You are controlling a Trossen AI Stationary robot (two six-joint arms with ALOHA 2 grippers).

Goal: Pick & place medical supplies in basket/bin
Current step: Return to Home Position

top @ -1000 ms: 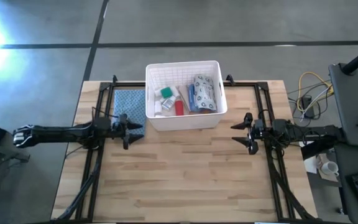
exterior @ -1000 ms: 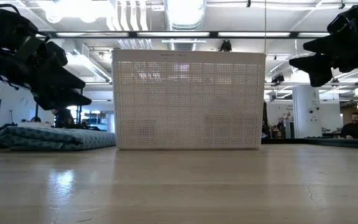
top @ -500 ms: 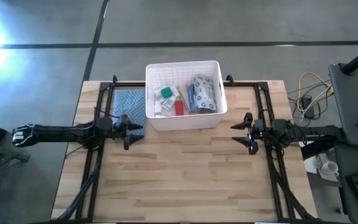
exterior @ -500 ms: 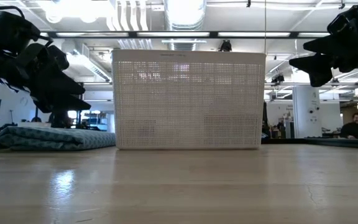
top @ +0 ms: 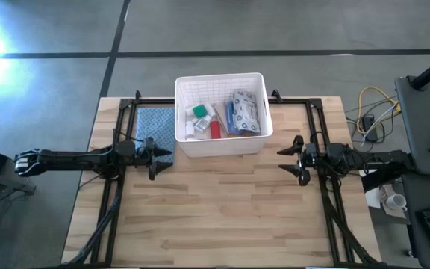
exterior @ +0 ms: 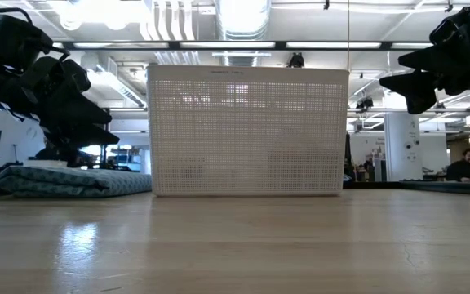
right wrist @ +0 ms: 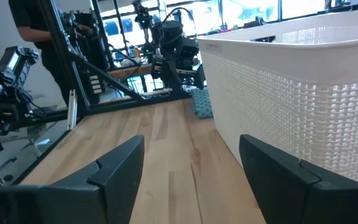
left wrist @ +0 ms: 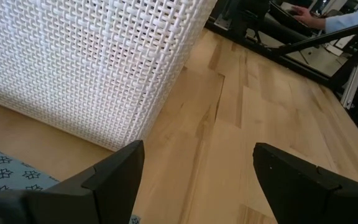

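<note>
The white slotted bin (top: 220, 146) stands at the table's far middle. In it lie the medical supplies: a green-capped bottle (top: 198, 110), a red tube (top: 215, 129), white bottles (top: 192, 131) and a grey-white packet (top: 245, 112). My left gripper (top: 157, 155) hovers open at the bin's near left corner, beside a blue patterned cloth (top: 156, 125), nothing between its fingers. My right gripper (top: 288, 160) hovers open to the right of the bin, also with nothing between its fingers. In the low view the bin's wall (exterior: 247, 131) hides the supplies.
Black arm frames run along both table sides (top: 118, 194) (top: 333, 209). Bare wood (top: 222, 209) spreads across the near half. Cables (top: 372, 112) and a desk lie off the right edge. A person (exterior: 466, 163) sits in the room beyond.
</note>
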